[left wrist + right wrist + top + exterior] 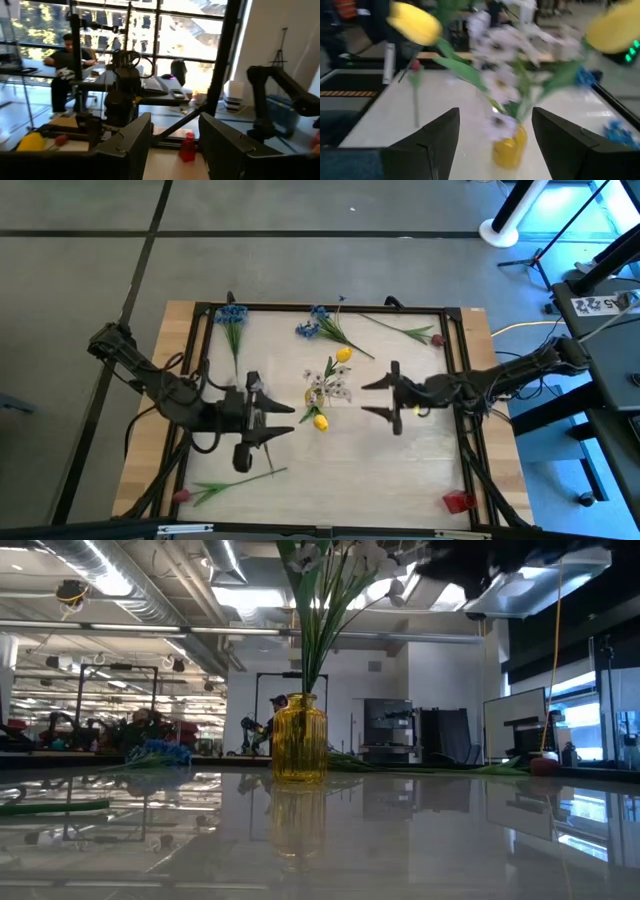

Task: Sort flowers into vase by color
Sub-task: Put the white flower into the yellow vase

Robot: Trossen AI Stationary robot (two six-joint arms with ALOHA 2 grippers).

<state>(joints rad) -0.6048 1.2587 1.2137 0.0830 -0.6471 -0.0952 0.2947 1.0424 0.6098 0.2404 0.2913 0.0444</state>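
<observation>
Vase: ribbed yellow glass vase [299,737] at mid-tabletop, holding white and yellow flowers [328,383].
Loose stems: blue flowers [231,313] along the far edge, a pink flower [182,495] (its head barely visible) near the front-left corner.
Right gripper [388,398]: parted, empty, facing the vase.
Left gripper [266,408]: parted, empty, just left of the vase.
Technique: probably fetch one stem next; pinch mid-stem, lift clear, lower vertically.

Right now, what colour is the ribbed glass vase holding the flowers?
Yellow; the ribbed glass vase shows best in the low view.

White table [420,465], yellow vase [299,737], loose flowers [325,327], red vase [458,502]
</observation>
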